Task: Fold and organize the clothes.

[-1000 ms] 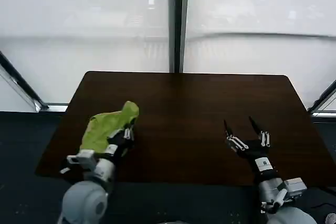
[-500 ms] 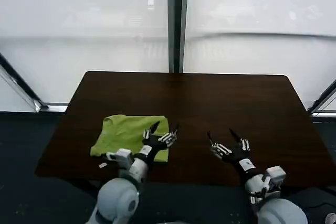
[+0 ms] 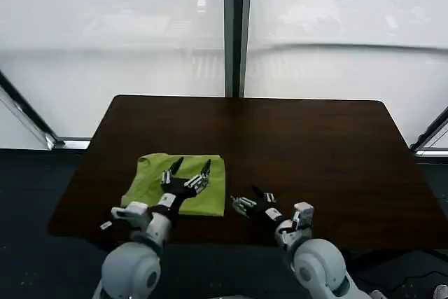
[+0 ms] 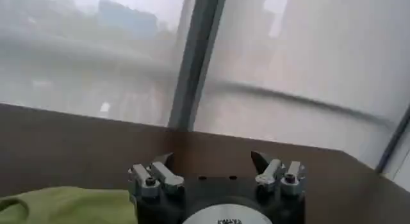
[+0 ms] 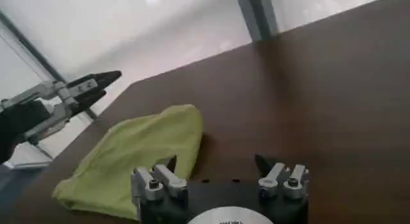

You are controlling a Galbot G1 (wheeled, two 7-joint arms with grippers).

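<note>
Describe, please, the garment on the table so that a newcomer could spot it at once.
On the dark brown table, look toward the robot's near left. A lime-green t-shirt lies there folded into a flat rectangle, under the open left gripper. It is the sole bright cloth on the wood.

Dark brown wooden table (image 3: 315, 145), folded lime-green t-shirt (image 3: 150, 176) lying flat near its front-left edge

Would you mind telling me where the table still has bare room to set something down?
The whole far half of the table, up to the window edge, is bare, and so is the right side beyond the right tool. The crowded part is the near left corner, where the green t-shirt lies with the open left tool over it and the open right tool just beside its edge.
</note>
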